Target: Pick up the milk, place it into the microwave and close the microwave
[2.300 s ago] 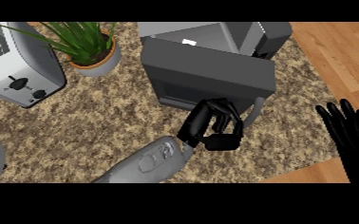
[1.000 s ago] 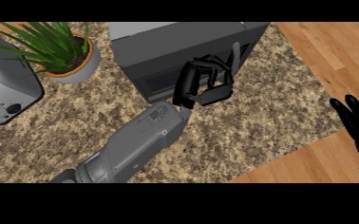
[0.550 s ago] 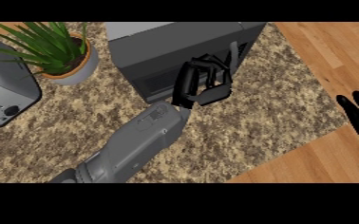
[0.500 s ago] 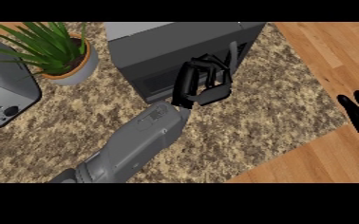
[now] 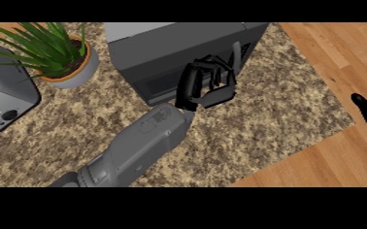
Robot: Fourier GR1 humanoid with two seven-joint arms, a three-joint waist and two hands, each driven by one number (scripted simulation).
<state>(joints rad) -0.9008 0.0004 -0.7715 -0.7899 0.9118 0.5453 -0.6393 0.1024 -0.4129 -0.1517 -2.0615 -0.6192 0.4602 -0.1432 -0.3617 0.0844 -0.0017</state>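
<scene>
Item: your left hand (image 5: 208,83), fingers curled on nothing, against the microwave (image 5: 179,48) door, now swung nearly flush. Milk: unseen, presumably inside. Right hand (image 5: 359,102): at the view's right edge, fingers indeterminate. Closing almost done.

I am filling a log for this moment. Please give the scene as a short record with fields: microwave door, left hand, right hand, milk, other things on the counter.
microwave door: microwave looks closed
left hand: left hand against the door front, fingers curled, holding nothing visible
right hand: right hand only fingertips at right edge
milk: not visible
other things: potted plant at left; toaster at left edge
</scene>
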